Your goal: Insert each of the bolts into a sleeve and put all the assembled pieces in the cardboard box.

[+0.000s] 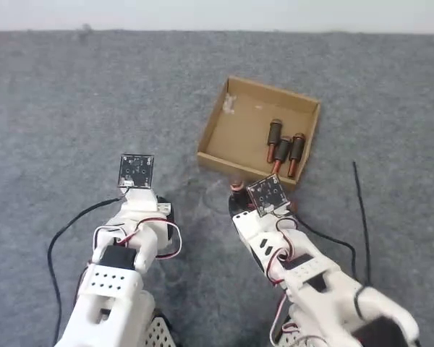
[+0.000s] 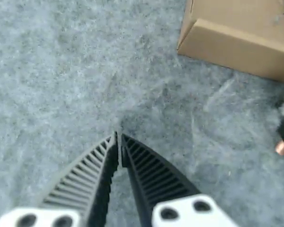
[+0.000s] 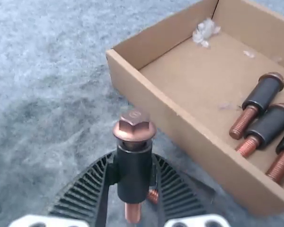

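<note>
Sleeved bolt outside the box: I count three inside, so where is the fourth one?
In the right wrist view, the fourth sleeved bolt stands upright in the right gripper, just outside the cardboard box's near wall.

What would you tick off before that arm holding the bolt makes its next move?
1. Bolt seated in sleeve: ok; the assembled piece shows its head on top and thread below.
2. Grip: ok; the right gripper is shut on the sleeve, piece upright.
3. Piece above the cardboard box: not ok; it is outside the near wall.
4. Room inside: ok; three finished pieces lie at one side, with bare floor beside them.
5. Left gripper out of the way: ok; shut, empty, over the carpet.
</note>
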Robot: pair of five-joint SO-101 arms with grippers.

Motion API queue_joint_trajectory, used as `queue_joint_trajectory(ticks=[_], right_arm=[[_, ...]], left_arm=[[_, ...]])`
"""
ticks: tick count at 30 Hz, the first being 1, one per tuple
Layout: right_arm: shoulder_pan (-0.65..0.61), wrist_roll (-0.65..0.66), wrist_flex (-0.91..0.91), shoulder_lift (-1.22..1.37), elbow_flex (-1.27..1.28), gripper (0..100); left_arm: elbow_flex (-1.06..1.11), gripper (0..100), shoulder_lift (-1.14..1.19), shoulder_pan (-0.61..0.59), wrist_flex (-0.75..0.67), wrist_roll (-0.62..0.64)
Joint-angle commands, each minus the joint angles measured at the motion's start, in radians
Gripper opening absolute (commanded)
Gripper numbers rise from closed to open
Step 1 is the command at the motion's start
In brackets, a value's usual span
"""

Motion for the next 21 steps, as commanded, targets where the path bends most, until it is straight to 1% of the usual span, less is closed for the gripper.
queue_joint_trajectory(ticks=[1, 4, 9, 11, 13, 16, 21], right_arm=[[0.018, 0.011, 0.168, -0.176, -0.011, 0.6], [0.058, 0.009, 0.348, -0.328, -0.031, 0.6], [0.160, 0.009, 0.789, -0.527, -0.183, 0.6], [0.191, 0.009, 0.915, -0.561, -0.241, 0.6], [0.219, 0.009, 0.960, -0.562, -0.276, 0.6], [0.257, 0.009, 0.961, -0.536, -0.308, 0.6], [0.341, 0.009, 1.015, -0.398, -0.477, 0.6]], left_arm=[[-0.007, 2, -0.015, 0.002, -0.021, -0.011], [-0.007, 2, -0.015, 0.002, -0.021, -0.011], [-0.007, 2, -0.015, 0.002, -0.021, -0.011], [-0.007, 2, -0.015, 0.002, -0.021, -0.011], [-0.007, 2, -0.015, 0.002, -0.021, -0.011], [-0.007, 2, -0.015, 0.002, -0.021, -0.011], [-0.007, 2, -0.015, 0.002, -0.023, -0.011]])
